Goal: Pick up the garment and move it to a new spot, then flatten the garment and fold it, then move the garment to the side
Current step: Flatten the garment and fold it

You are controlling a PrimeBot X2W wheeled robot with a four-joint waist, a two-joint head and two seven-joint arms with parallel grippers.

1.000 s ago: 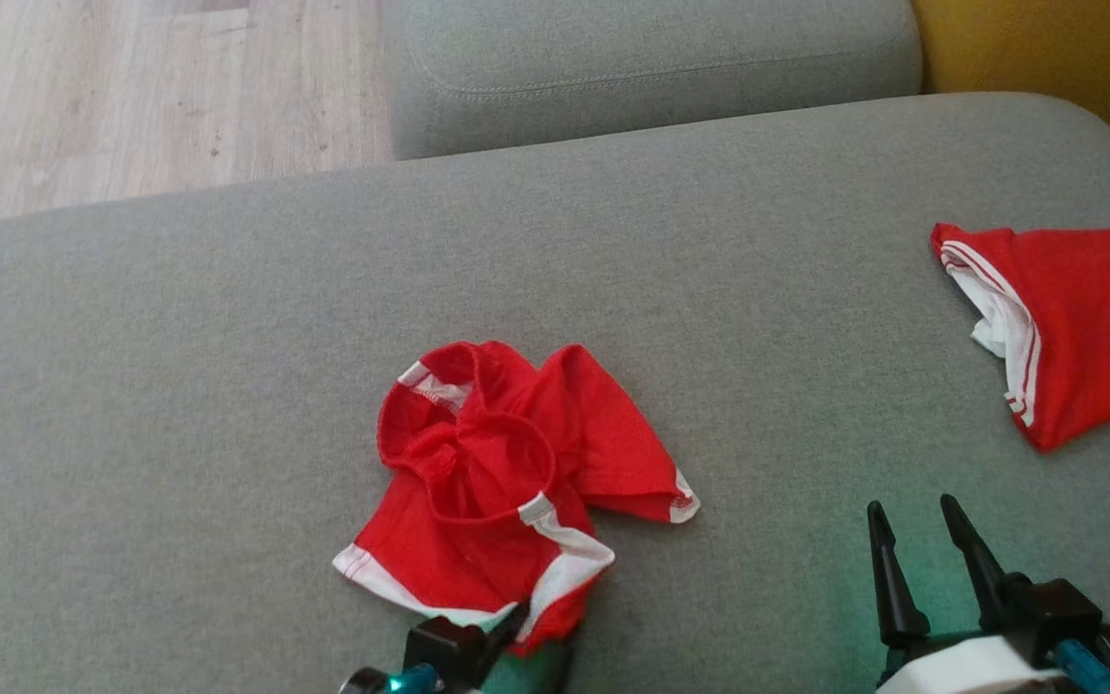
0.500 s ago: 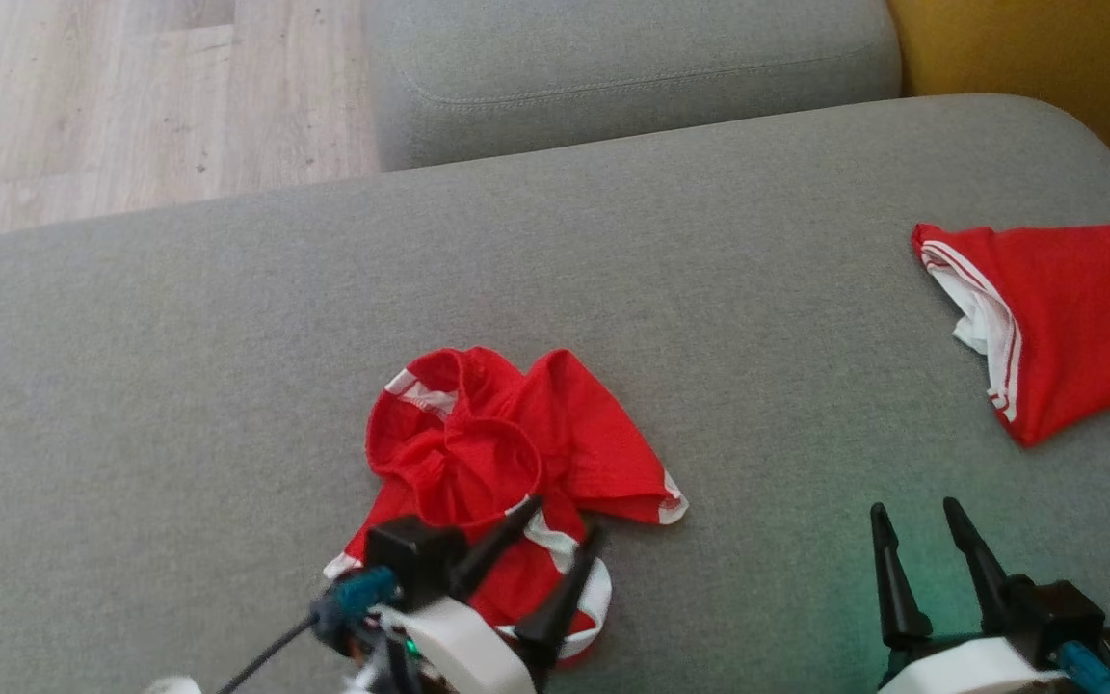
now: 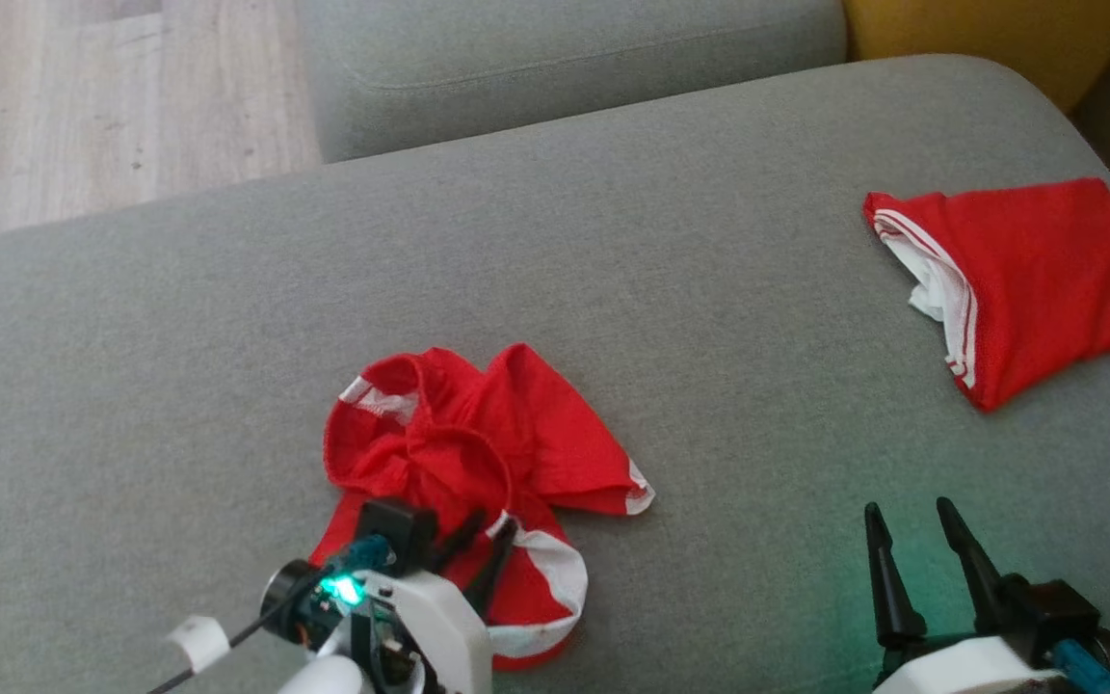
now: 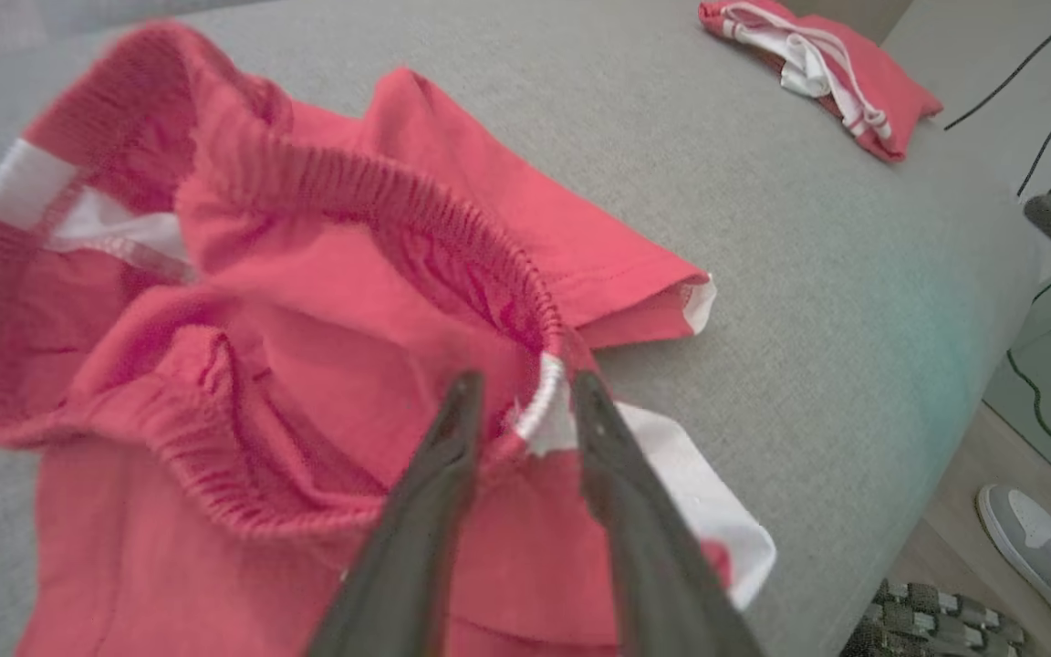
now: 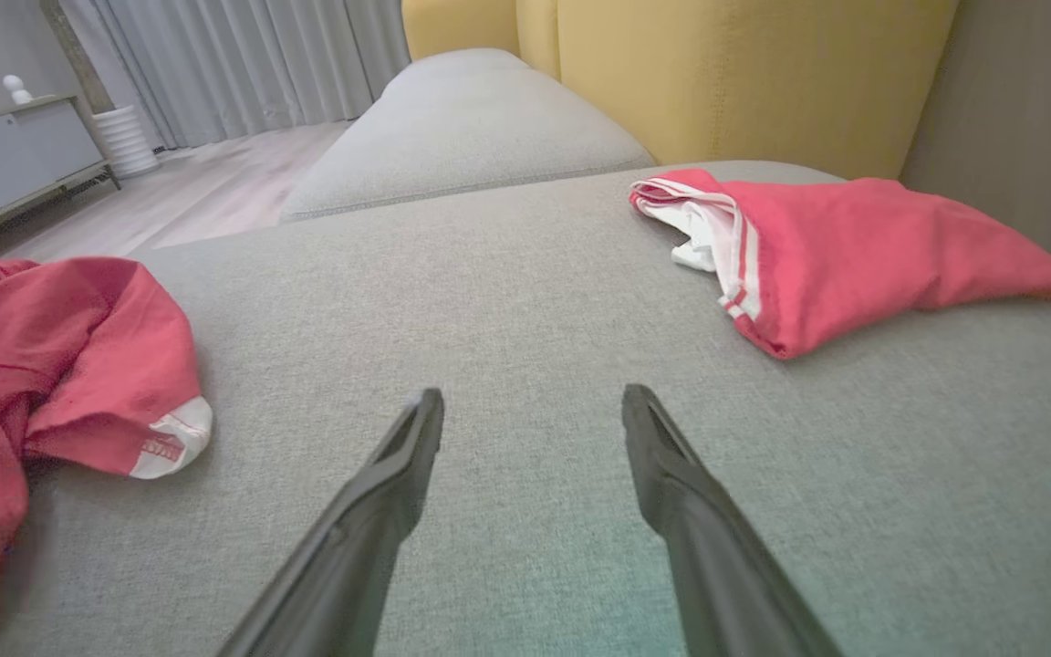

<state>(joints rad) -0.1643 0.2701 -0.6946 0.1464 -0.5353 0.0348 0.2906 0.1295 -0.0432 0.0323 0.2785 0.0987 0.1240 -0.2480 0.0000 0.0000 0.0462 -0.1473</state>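
Nearest the robot, the left gripper (image 4: 525, 391) leans low over the near edge of the red shorts (image 3: 478, 443). Its two dark fingers stand apart, straddling the spot where the gathered waistband (image 4: 416, 196) meets a white side stripe (image 4: 544, 401). That is probably a chosen hold, since the doubled, ribbed elastic gives more to bite on than the thin knit; they do not look to be pinching it yet. To the near right, the right gripper (image 3: 908, 506) hovers spread wide over bare cushion, touching nothing, likely kept clear until flattening needs two hands. The shorts lie crumpled near the middle of the grey sofa seat (image 3: 227, 337), its weave coarse and matte; the waistband stands up in a loop and one leg with a white hem flops right. Farther right lies a second red garment (image 3: 1027, 270), flatter, with white stripes. Beyond are another grey cushion (image 3: 565, 48), a yellow backrest (image 5: 744, 73) and a pale wooden floor (image 3: 83, 96).
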